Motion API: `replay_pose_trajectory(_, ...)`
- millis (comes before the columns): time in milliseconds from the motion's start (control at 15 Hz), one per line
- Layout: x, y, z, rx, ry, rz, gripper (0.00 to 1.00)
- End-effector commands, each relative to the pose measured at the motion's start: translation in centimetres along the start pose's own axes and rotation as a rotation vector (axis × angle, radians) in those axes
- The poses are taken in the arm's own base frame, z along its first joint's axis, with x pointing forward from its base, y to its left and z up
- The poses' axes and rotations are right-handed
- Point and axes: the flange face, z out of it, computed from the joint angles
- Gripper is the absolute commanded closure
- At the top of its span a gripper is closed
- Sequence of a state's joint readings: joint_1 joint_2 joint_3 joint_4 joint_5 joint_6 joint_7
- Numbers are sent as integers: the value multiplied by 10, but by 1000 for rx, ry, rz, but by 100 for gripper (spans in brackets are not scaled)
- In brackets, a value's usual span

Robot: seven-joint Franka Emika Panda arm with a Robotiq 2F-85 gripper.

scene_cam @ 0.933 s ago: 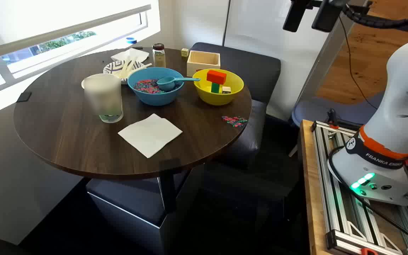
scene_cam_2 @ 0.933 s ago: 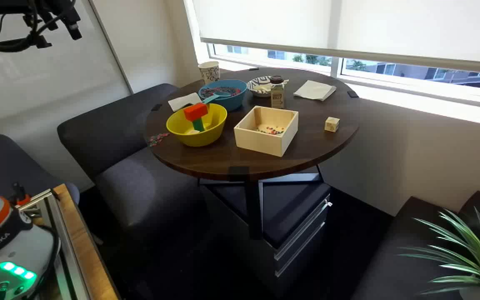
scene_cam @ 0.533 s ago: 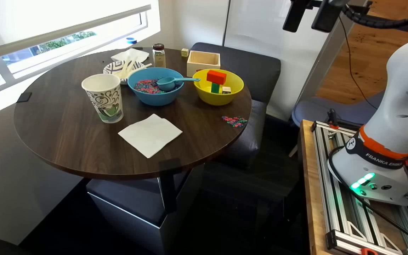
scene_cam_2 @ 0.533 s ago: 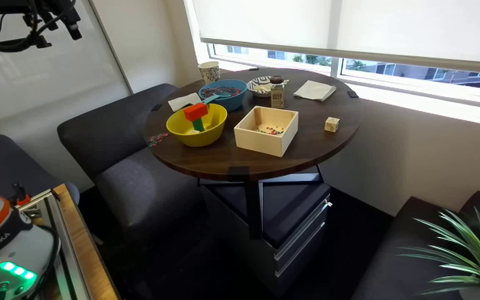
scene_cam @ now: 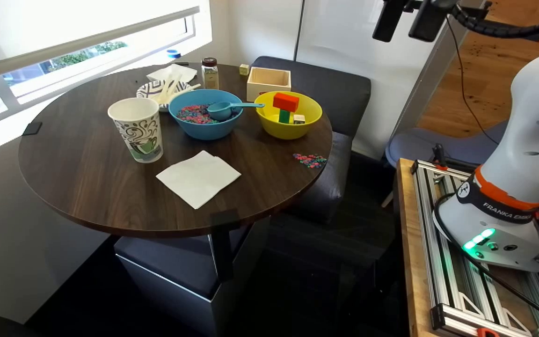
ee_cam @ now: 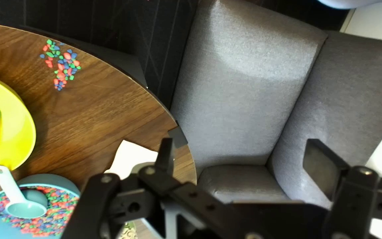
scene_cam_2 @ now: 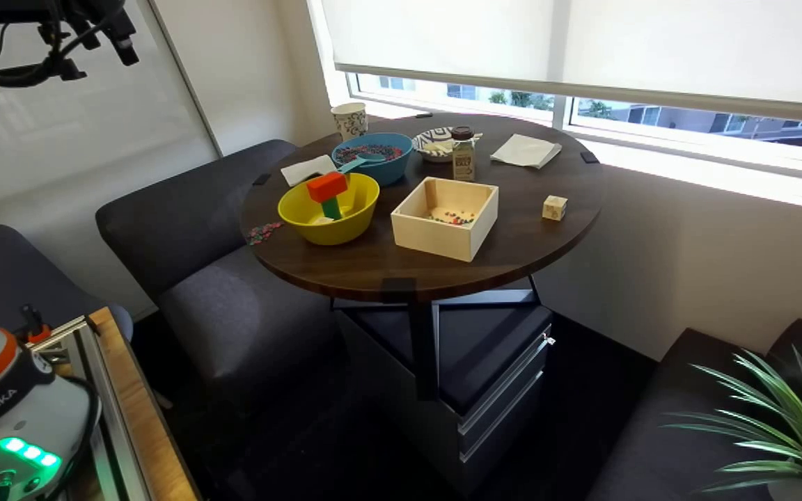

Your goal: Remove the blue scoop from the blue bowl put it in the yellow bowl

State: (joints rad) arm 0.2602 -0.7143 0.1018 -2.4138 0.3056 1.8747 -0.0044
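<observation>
The hand (ee_cam: 241, 155), jaws wide apart and holding nothing, is well away from the blue scoop (ee_cam: 18, 197), which lies to its left in the wrist view, inside the blue bowl (scene_cam: 206, 131), handle pointing toward the yellow bowl (scene_cam: 287, 131).

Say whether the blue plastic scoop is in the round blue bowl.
In: the scoop sits inside the bowl with multicoloured pebbles, only its handle crossing the rim.

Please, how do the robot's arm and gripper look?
The arm is white and rounded, with an orange ring, a black band lettered FRANKA and green lights at its base. The gripper is black with two flat fingers; a ribbed black cable runs near it.
</observation>
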Motion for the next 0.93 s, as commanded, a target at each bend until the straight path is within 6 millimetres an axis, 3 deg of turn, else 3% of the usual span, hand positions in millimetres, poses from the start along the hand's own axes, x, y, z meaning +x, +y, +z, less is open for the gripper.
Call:
replay_pose_trajectory(0, 32, 4, -5, -54, 106, 157, 0)
replay_pose_trajectory(200, 78, 12, -26, -139, 251, 239, 0)
replay_pose_trajectory(467, 127, 40, -46, -275, 373, 389, 0)
replay_pose_trajectory(533, 103, 33, -44, -228, 345, 323, 0)
replay_pose_trajectory(667, 113, 39, -43, -233, 343, 336, 0)
replay_pose_trajectory(867, 111, 34, -45, -230, 348, 327, 0)
